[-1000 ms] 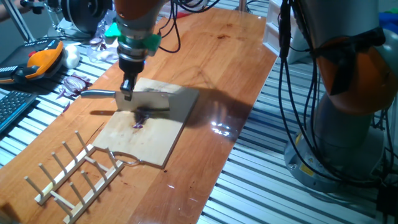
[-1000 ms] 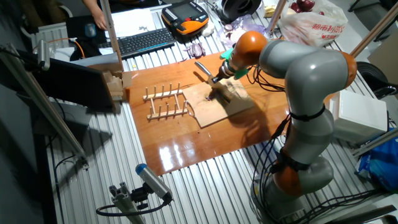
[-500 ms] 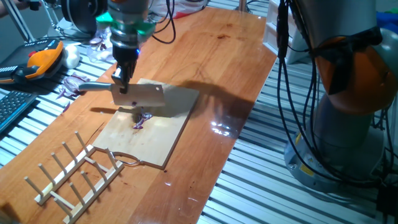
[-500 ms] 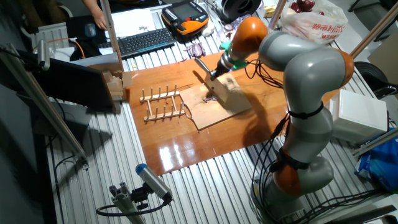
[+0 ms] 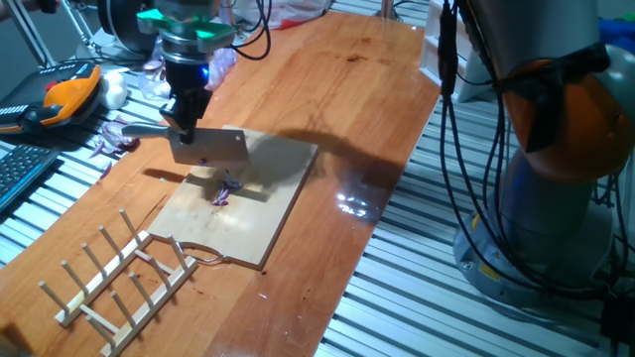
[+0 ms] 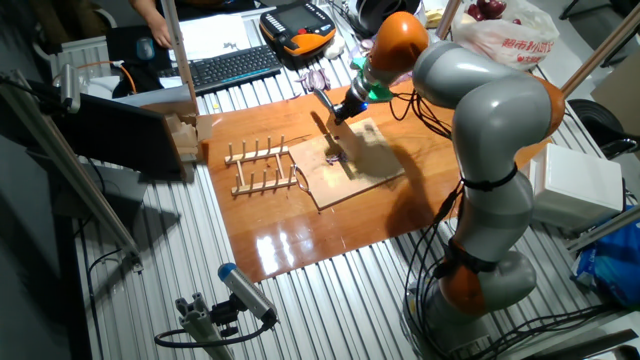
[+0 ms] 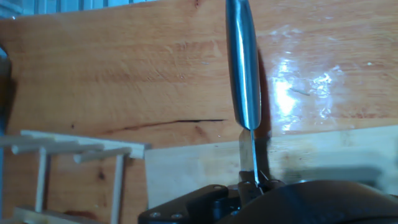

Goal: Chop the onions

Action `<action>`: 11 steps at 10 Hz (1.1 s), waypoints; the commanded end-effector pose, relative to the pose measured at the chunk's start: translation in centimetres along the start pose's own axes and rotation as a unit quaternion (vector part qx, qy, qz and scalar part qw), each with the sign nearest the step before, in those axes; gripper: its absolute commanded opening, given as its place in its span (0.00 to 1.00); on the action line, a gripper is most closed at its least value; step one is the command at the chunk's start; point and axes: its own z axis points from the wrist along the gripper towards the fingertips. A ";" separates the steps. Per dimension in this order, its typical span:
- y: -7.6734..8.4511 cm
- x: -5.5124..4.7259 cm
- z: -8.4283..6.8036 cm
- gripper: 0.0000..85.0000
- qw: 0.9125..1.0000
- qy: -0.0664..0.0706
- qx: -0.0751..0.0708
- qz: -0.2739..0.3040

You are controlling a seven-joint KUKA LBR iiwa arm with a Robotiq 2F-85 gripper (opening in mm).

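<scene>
Small purple onion slivers lie near the middle of the pale wooden board; the other fixed view shows the onions on the board too. My gripper hangs over the board's far left corner, shut on a steel cleaver. The blade is held edge-down, lifted off the board and just left of the slivers. In the hand view the cleaver's handle runs straight up from my gripper; the onions are hidden there.
A wooden peg rack sits at the table's near left. Dark purple scraps, a white bulb and an orange pendant lie left of the table. A keyboard sits there too.
My gripper has risen and drifted left and back with the cleaver. The blade has come up off the onions and now hangs clear of them.
</scene>
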 end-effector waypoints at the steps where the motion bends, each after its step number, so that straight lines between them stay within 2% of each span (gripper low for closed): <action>1: 0.3 -0.1 -0.1 0.00 1.000 0.000 0.000 0.006; 4: 0.9 0.0 -0.8 0.00 1.000 0.003 0.002 0.003; 6: 2.4 -0.1 -1.2 0.00 0.999 -0.003 0.042 -0.004; 7: 3.2 0.0 -1.6 0.00 0.999 0.004 0.037 0.007; 9: 5.0 0.3 -2.3 0.00 0.999 0.024 0.012 0.042; 11: 7.5 0.8 -3.0 0.00 0.997 0.028 0.021 0.070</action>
